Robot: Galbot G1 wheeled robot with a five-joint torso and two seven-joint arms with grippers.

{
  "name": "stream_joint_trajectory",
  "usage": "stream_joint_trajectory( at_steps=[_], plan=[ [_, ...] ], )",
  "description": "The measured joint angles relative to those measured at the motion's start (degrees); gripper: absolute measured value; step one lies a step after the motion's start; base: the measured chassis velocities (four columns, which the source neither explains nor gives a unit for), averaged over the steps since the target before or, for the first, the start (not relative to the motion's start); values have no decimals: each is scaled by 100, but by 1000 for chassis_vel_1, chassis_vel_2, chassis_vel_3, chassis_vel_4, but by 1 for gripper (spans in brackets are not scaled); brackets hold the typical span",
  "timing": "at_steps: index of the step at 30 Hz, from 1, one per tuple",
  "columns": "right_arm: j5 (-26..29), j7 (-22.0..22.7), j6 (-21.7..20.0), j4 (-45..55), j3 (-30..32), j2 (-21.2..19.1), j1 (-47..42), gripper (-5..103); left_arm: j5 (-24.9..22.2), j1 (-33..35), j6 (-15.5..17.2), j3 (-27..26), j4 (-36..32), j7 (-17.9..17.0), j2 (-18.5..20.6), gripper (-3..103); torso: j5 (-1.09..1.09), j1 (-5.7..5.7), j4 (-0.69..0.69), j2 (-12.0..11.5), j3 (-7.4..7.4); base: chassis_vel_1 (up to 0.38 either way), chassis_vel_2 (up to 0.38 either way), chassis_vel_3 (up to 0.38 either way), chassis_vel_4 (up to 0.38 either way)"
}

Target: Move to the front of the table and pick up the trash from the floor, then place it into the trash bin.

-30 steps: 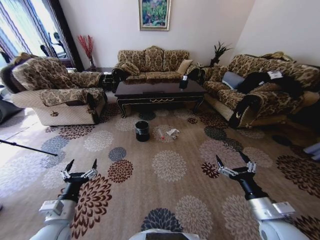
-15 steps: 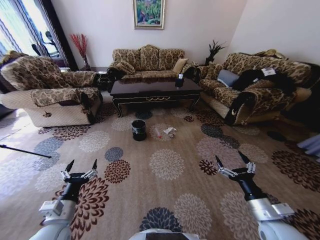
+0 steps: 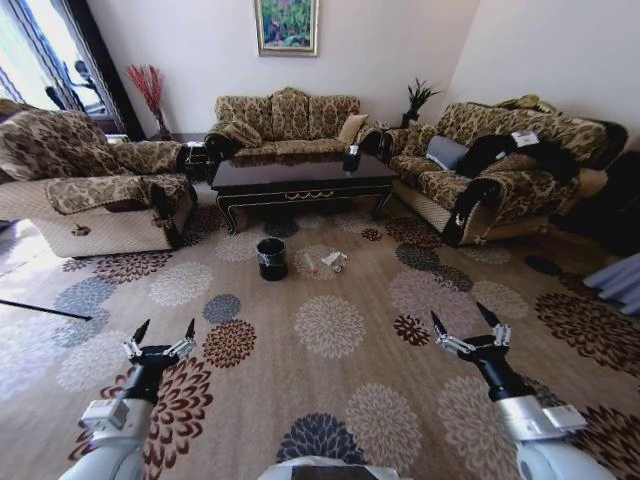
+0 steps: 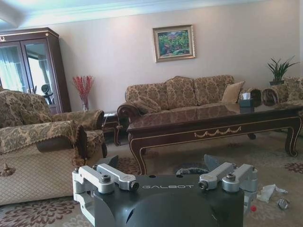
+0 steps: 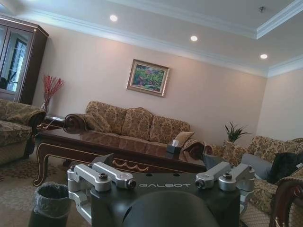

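1. Step in hand, as judged: the approach drive. The table (image 3: 300,175) stood in the upper centre of the head view, well apart from the robot.
2. The trash (image 3: 328,262) lay on the carpet just below the table, centre frame; the trash bin (image 3: 271,258) stood near it, to its left.
3. The left gripper (image 3: 160,338), lower left, and the right gripper (image 3: 467,328), lower right, were both spread wide and held nothing.
4. Next move, as judged: closing the gap before any reach.
5. The left wrist view showed the paper scrap (image 4: 269,191) at lower right; the right wrist view showed the bin's bag liner (image 5: 52,194) at lower left.
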Motion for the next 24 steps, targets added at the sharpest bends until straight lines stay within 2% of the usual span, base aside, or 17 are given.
stream_joint_trajectory(
  at_steps=[24],
  plan=[
    [-27, -1, -15, -139, -25, -9, 116, 100, 26, -133, 7, 51, 137, 25, 1, 100, 0, -271, -1, -636, -364, 0, 0, 0, 0]
  ],
)
